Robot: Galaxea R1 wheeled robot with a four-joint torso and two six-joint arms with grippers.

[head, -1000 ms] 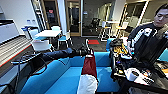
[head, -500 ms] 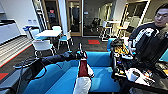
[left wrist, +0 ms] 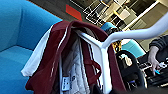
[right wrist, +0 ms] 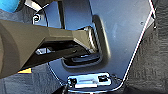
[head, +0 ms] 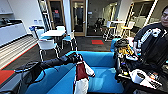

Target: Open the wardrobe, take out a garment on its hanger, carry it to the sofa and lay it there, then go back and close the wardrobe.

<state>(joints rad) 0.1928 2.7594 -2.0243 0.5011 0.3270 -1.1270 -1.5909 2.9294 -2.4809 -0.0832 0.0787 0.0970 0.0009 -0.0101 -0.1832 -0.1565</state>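
Head view: the left hand [head: 78, 59] is extended forward over the sofa [head: 105, 75], above the inner face of the backrest near the sofa's left arm, and it is clenched on the top of the hanger [head: 79, 62]. The garment [head: 81, 75] hangs straight down from that hand, its long axis near vertical, with the maroon body uppermost and the white sleeve fabric trailing toward the seat cushion; whether the lowest fabric is touching the cushion cannot be told. The seat surface lies directly below and slightly forward of the hand, so in judgement the laying step turns on lowering along that vertical axis and letting the garment tip toward the backrest or the seat. Left wrist view: the white hanger [left wrist: 105, 50] runs through the collar of the garment [left wrist: 75, 60], with the blue sofa [left wrist: 17, 37] close behind it, and a person's hand [left wrist: 153, 58] is visible well apart on a control rig [left wrist: 130, 72]. The left hand is the one nearer to the garment. The state of the right hand cannot be told from the right wrist view.
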